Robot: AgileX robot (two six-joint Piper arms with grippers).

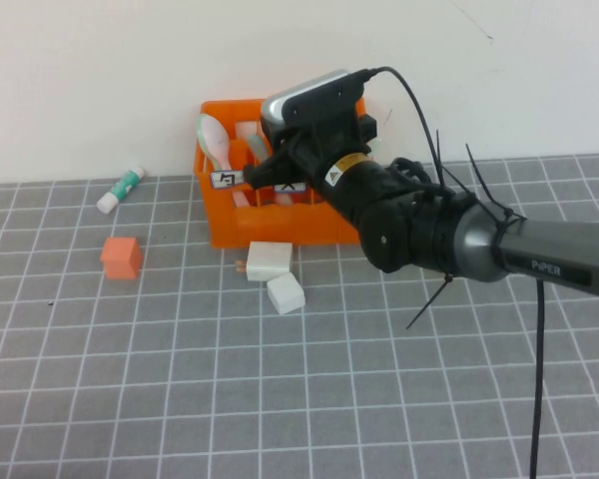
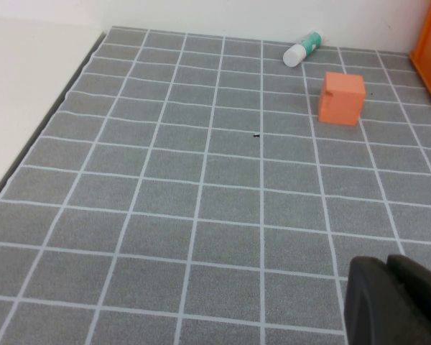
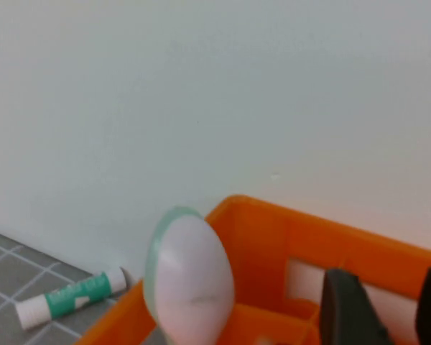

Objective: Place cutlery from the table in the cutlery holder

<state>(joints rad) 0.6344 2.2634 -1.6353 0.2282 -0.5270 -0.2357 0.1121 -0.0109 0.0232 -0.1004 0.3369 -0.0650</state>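
The orange cutlery holder [image 1: 230, 215] stands at the back of the table by the wall. The mint-green spoon [image 1: 215, 140] stands upright in its left compartment, and it also shows in the right wrist view [image 3: 190, 277]. Other pale cutlery [image 1: 250, 138] stands beside it, partly hidden by the arm. My right gripper [image 1: 257, 177] hovers over the holder's front part; in the right wrist view [image 3: 391, 309] it is open and empty above the holder [image 3: 273, 237]. My left gripper [image 2: 399, 302] is shut and empty low over bare table [image 2: 201, 215], out of the high view.
Two white blocks [image 1: 269, 260] [image 1: 286, 293] lie just in front of the holder. A small orange cube [image 1: 121, 256] [image 2: 341, 97] sits to the left. A white-and-green tube [image 1: 120, 190] [image 2: 302, 48] lies by the wall. The table's left edge [image 2: 50, 118] shows in the left wrist view.
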